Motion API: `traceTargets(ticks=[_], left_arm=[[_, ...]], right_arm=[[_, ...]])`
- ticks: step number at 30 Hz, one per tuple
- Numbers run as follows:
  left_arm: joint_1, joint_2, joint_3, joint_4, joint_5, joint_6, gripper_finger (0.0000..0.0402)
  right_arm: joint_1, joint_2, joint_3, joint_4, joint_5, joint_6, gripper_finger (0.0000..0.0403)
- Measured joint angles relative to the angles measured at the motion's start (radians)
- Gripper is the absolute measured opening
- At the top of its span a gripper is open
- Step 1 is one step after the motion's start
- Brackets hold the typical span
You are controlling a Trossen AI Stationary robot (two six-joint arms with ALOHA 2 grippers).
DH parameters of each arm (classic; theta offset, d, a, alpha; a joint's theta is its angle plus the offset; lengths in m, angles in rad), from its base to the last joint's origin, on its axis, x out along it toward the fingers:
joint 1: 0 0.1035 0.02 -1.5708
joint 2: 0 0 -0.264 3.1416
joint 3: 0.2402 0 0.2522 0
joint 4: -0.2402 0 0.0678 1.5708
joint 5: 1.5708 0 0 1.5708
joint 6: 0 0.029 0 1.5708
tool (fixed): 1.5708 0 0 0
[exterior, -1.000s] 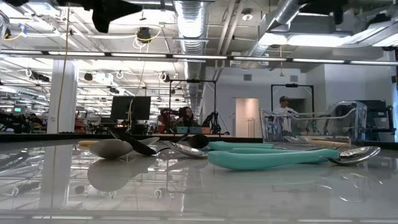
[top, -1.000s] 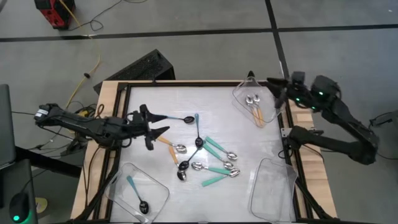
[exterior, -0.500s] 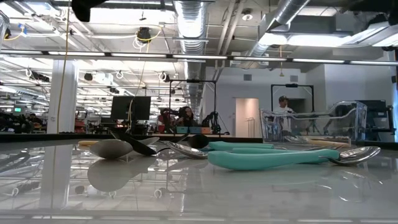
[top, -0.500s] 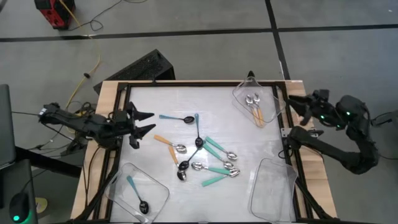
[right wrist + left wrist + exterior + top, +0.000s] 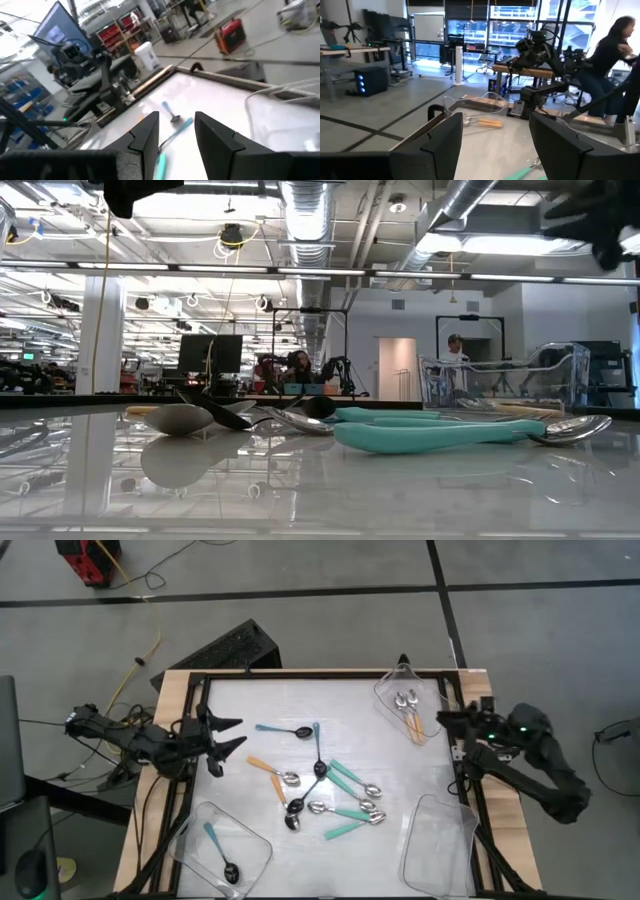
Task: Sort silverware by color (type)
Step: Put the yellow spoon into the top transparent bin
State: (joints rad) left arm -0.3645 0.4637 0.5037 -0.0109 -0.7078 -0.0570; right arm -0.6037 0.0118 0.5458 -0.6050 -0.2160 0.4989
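The loose silverware (image 5: 325, 795) lies on the white table's middle: teal-handled spoons (image 5: 346, 776), blue-handled spoons (image 5: 283, 729) with black bowls, and two orange-handled spoons (image 5: 268, 769). The low view shows a teal spoon (image 5: 440, 435) lying flat up front. Two orange spoons (image 5: 410, 712) lie in the far-right clear tray, and one blue spoon (image 5: 218, 849) lies in the near-left tray. My left gripper (image 5: 226, 734) (image 5: 495, 120) is open above the table's left edge, holding nothing. My right gripper (image 5: 446, 721) (image 5: 177, 120) is open at the right edge, near the far-right tray, also holding nothing.
A third clear tray (image 5: 440, 845) sits at the near right corner with nothing in it. A black frame rail (image 5: 300, 674) and wooden border run around the table. Bare white surface lies along the far side. A person (image 5: 615, 55) shows in the room beyond.
My left gripper has drawn back from above the table toward its left edge, staying open. My right arm has swung away from the far-right tray toward the right edge, then come back slightly nearer. No spoon has moved.
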Motion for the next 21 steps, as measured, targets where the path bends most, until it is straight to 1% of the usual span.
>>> traceTargets(ticks=[3,6,10,14,18,21], left_arm=[[0.0,0.0,0.0,-0.001,0.0,0.0,0.0216],[0.0,0.0,0.0,-0.002,0.005,-0.005,0.0216],[0.0,0.001,0.0,-0.021,0.027,-0.042,0.0216],[0.0,0.001,0.0,-0.064,0.031,-0.071,0.0216],[0.0,0.0,0.0,-0.065,0.036,-0.08,0.0216],[-0.001,-0.016,0.0,-0.058,0.062,-0.069,0.0216]], right_arm=[[0.01,-0.008,-0.092,0.149,-0.034,0.02,0.0152],[0.035,-0.007,-0.168,0.262,-0.087,0.029,0.0152],[0.096,-0.008,-0.23,0.418,-0.122,0.061,0.0152],[0.182,-0.006,-0.24,0.522,-0.123,0.062,0.0152],[0.271,-0.005,-0.239,0.598,-0.119,0.077,0.0152],[0.339,-0.002,-0.239,0.595,-0.093,0.071,0.0152]])
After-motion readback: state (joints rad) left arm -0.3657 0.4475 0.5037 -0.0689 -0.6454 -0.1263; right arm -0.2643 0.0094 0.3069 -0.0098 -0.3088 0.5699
